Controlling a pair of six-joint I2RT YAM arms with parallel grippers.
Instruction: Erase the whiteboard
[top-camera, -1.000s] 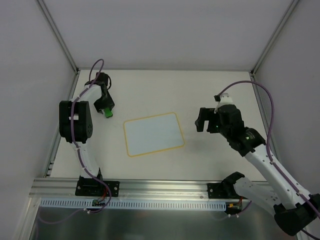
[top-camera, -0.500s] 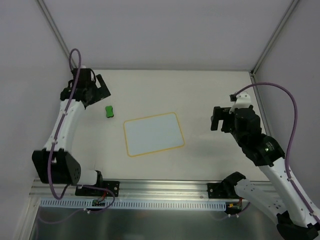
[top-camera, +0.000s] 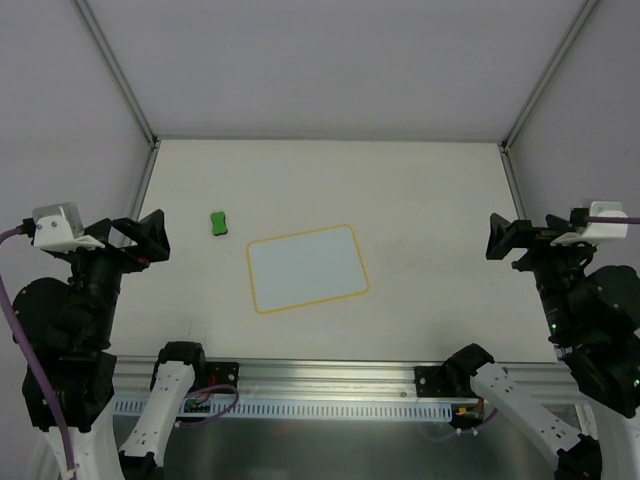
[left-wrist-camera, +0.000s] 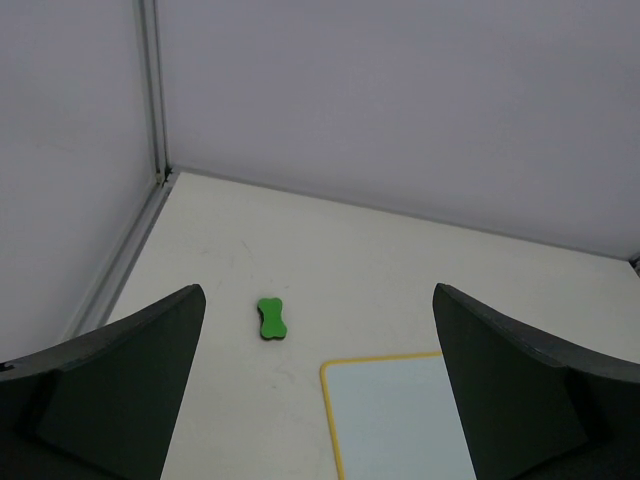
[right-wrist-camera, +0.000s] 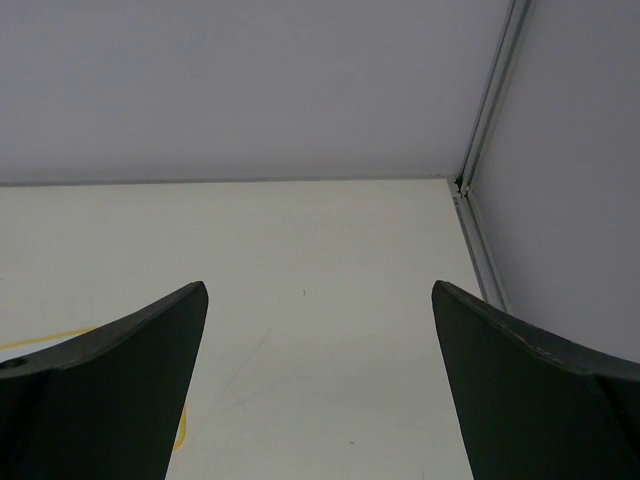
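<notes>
The whiteboard (top-camera: 307, 268) lies flat mid-table, white with a thin yellow border and no marks that I can see; its upper left corner shows in the left wrist view (left-wrist-camera: 400, 420). A small green eraser (top-camera: 218, 223) lies on the table to the board's upper left (left-wrist-camera: 271, 319), touched by nothing. My left gripper (top-camera: 140, 240) hangs open and empty, high at the near left edge (left-wrist-camera: 318, 292). My right gripper (top-camera: 508, 240) is open and empty at the near right (right-wrist-camera: 318, 287), where only a sliver of the board's yellow border (right-wrist-camera: 40, 338) shows.
Grey walls with metal corner posts (top-camera: 122, 80) close in the table at the back and both sides. A metal rail (top-camera: 320, 375) with both arm bases runs along the near edge.
The left gripper opened and left the green eraser on the table, then pulled back and up to the near left. The right arm withdrew to the near right.
</notes>
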